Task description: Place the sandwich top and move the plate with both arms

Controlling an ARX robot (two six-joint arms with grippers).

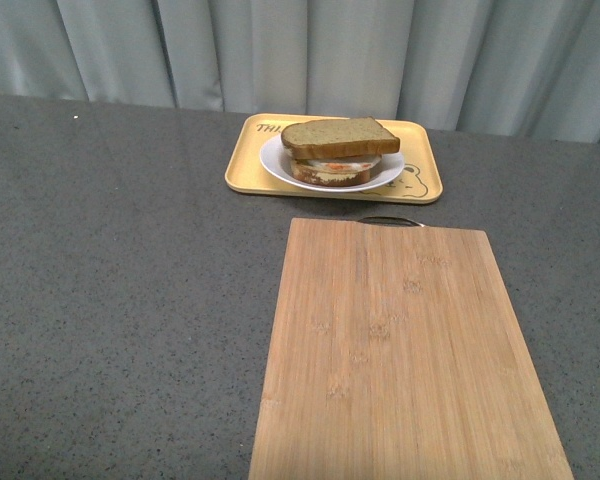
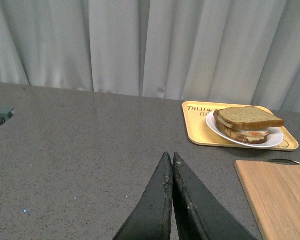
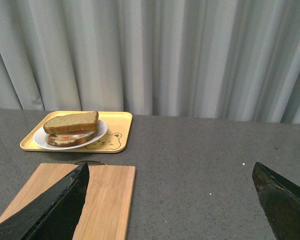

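The sandwich top (image 1: 340, 136), a tan-brown speckled bread slice, lies on the stacked sandwich on the white plate (image 1: 278, 165). It also shows in the left wrist view (image 2: 249, 116) and the right wrist view (image 3: 71, 121), as does the plate (image 2: 277, 138) (image 3: 100, 131). Neither arm shows in the front view. My left gripper (image 2: 171, 158) is shut and empty over bare table, well short of the plate. My right gripper (image 3: 170, 167) is open and empty, its fingers (image 3: 65, 200) wide apart, far from the plate.
The plate sits on a yellow bear-print tray (image 1: 240, 170) at the back of the dark grey table. A wooden cutting board (image 1: 400, 350) with a metal handle lies in front of the tray. Grey curtains hang behind the table.
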